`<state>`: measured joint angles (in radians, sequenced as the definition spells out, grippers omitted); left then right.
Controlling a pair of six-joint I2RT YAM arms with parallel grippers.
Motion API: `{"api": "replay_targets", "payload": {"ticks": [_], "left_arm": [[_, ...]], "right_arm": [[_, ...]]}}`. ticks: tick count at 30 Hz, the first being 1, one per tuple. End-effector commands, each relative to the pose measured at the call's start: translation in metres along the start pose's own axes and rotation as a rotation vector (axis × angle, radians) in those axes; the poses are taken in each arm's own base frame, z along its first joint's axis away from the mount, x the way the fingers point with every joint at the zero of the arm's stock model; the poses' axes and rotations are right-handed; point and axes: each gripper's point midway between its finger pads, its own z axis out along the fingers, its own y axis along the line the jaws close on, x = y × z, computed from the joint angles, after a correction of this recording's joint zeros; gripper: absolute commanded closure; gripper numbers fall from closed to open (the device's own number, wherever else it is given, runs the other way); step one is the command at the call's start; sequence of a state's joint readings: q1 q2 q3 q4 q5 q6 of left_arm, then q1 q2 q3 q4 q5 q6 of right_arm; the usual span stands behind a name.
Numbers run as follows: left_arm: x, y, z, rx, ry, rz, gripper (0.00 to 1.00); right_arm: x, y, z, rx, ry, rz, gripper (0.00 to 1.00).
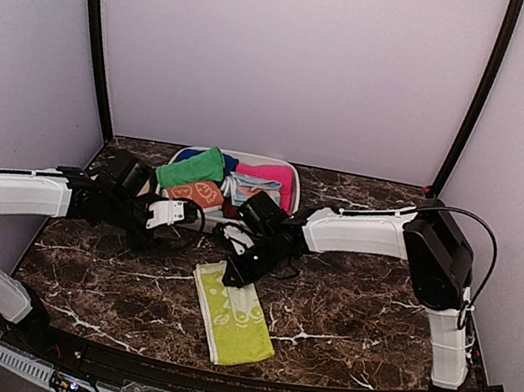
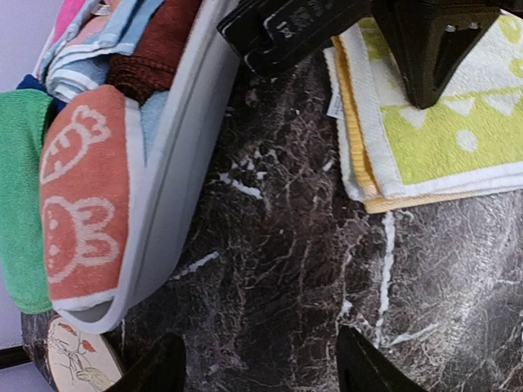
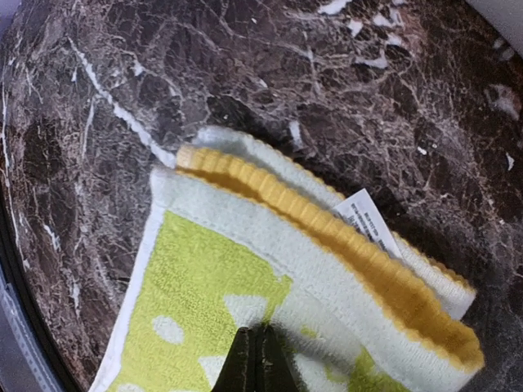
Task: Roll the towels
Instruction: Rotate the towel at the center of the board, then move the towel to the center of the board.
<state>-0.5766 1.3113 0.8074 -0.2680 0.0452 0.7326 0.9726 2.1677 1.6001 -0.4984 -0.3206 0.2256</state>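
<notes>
The cream-white towel with yellow-green shapes (image 1: 233,315) lies folded into a long strip on the dark marble table. Its far end shows in the left wrist view (image 2: 441,131) and in the right wrist view (image 3: 245,269), yellow edge and white label up. My right gripper (image 1: 231,272) (image 3: 257,359) is shut, its tips pressed down onto that far end. To the left of the towel, over bare marble beside the tray, my left gripper (image 1: 182,215) (image 2: 261,371) is open with nothing between its fingers. The plain green towel (image 1: 191,168) (image 2: 20,188) lies in the tray.
A white tray (image 1: 287,167) (image 2: 176,188) at the back holds pink (image 1: 268,175), blue and striped cloths and an orange white-patterned cloth (image 1: 197,192) (image 2: 86,196). A round printed disc (image 2: 78,359) lies by the tray's corner. Purple walls close in the table.
</notes>
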Motion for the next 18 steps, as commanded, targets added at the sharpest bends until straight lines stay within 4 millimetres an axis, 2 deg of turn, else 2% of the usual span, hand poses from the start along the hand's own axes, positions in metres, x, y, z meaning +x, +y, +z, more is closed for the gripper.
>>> {"api": "replay_targets", "payload": {"ticks": [1, 5, 8, 15, 18], "left_arm": [[0.011, -0.03, -0.001, 0.126, 0.012, 0.029, 0.35], [0.01, -0.048, -0.001, 0.247, 0.02, 0.041, 0.37], [0.005, -0.052, 0.0, 0.289, 0.018, 0.056, 0.41], [-0.015, -0.045, 0.001, 0.295, -0.002, 0.088, 0.42], [-0.029, -0.061, 0.002, 0.334, -0.006, 0.135, 0.42]], "right_arm": [[-0.013, -0.009, 0.01, -0.02, -0.112, 0.008, 1.0], [-0.01, -0.033, 0.009, 0.023, -0.197, 0.057, 1.0], [0.003, -0.052, 0.006, 0.036, -0.216, 0.081, 1.0], [0.057, -0.087, -0.008, 0.081, -0.166, 0.165, 1.0], [0.07, -0.099, -0.013, 0.095, -0.157, 0.193, 1.0]]}}
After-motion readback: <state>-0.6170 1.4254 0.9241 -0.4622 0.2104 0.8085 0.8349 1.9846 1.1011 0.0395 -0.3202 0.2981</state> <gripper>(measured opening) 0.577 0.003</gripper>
